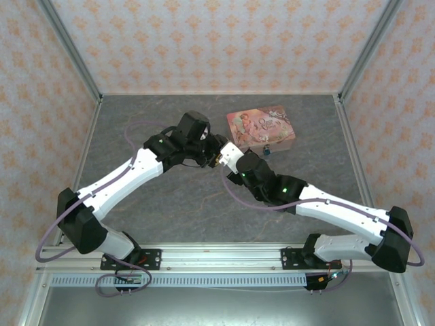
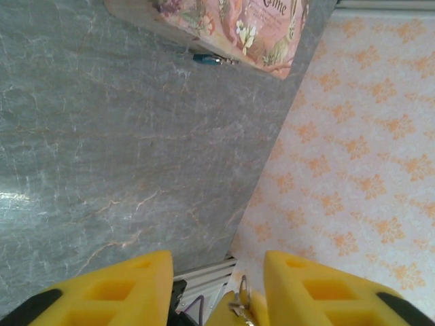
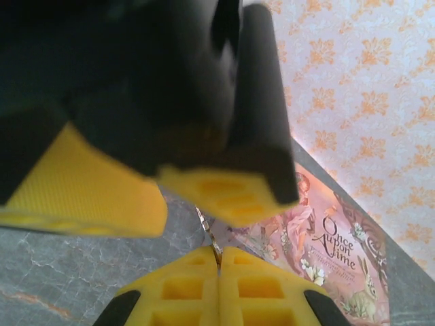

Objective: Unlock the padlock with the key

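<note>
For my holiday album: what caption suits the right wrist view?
Right gripper, shut on a small key, faces the open left gripper; pink box nearby.

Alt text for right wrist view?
The right gripper has its fingers shut on the thin silvery key, which pokes up toward the left gripper, yellow fingers apart close above. A pink box on the grey table behind.

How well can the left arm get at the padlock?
Probably yes: the padlock lies beside the pink box with the right gripper between it and the left gripper. Only the right gripper, shut on the key, stands between its open fingers.
</note>
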{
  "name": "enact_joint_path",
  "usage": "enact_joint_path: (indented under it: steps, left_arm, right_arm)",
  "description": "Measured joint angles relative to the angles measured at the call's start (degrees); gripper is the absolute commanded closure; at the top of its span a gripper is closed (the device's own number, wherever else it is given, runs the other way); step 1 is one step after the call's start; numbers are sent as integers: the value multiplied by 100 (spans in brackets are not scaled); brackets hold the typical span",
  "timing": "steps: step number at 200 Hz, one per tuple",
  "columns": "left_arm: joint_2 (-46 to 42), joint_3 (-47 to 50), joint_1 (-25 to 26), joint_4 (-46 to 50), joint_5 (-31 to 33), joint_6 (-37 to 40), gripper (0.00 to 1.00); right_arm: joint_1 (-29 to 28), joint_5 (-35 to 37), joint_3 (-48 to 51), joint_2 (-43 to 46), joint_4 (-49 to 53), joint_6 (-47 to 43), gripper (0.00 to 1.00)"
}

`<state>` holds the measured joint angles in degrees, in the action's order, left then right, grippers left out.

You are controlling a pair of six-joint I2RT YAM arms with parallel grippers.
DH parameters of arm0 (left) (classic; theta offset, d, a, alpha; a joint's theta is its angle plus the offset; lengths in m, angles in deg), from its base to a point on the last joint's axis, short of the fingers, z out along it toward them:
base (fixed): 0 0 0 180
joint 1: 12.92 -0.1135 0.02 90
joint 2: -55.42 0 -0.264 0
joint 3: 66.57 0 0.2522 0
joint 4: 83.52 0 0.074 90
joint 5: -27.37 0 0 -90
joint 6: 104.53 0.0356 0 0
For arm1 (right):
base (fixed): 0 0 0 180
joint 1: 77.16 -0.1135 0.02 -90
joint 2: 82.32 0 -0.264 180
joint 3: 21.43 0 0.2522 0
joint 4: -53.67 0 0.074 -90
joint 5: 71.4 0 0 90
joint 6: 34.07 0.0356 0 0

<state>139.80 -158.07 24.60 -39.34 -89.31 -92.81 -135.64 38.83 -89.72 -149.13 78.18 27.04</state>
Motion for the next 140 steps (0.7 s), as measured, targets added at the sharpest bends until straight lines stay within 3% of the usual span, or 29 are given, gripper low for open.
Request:
enact_joint_path:
  steps: [106, 140]
  left_arm:
    - [44, -26, 26, -22, -35, -13, 100]
    - [72, -46, 79, -20, -98, 120, 100]
  right_arm:
    - [-74, -9, 70, 9, 39, 61, 100]
    - [-63, -140, 247, 369, 162, 433, 57]
